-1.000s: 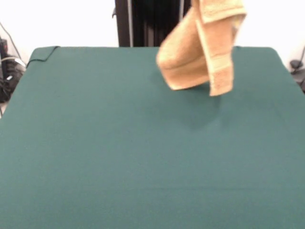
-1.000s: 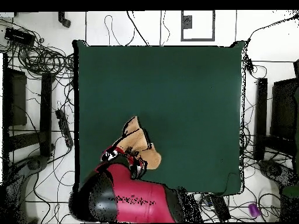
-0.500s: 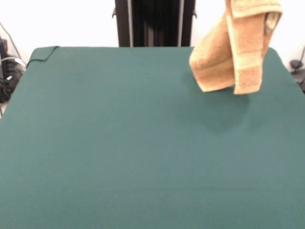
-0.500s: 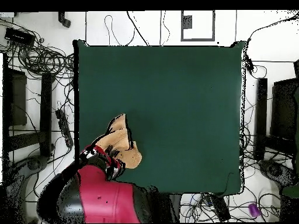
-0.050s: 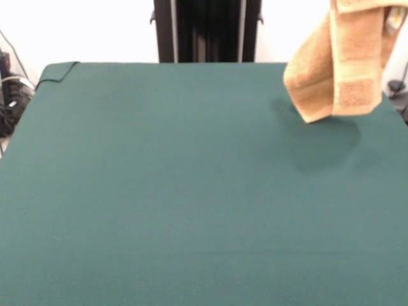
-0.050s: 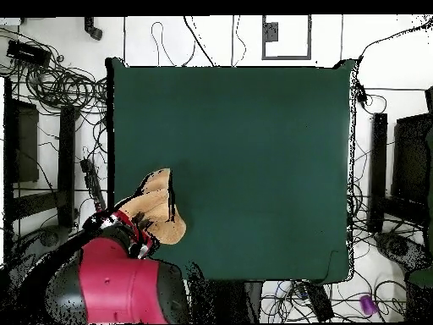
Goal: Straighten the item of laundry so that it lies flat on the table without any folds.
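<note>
The orange-tan hand towel (image 5: 338,64) is seen hanging in the air, bunched and doubled over, with its top running out of the front view at the upper edge. Two hanging parts can be made out: a broader folded lobe ending in a blunt corner, and beside it a narrower strip carrying a woven border band. Both lower ends are clear of the dark green table (image 5: 178,191), and a soft shadow is cast on the cloth just below them, near one far corner of the table.

In the overhead view, the red and black arm (image 6: 110,288) is seen reaching in over the table's edge, and the gripper (image 6: 127,230) is marked only by the dark and red wrist parts at the end of the arm. The towel (image 6: 156,212) is gathered directly against those parts and spreads out from them over the table's corner region. The fingers are hidden by the cloth and the wrist, but they are clenched on the towel, as it hangs in the air.

The rest of the table is seen as smooth green cloth.
</note>
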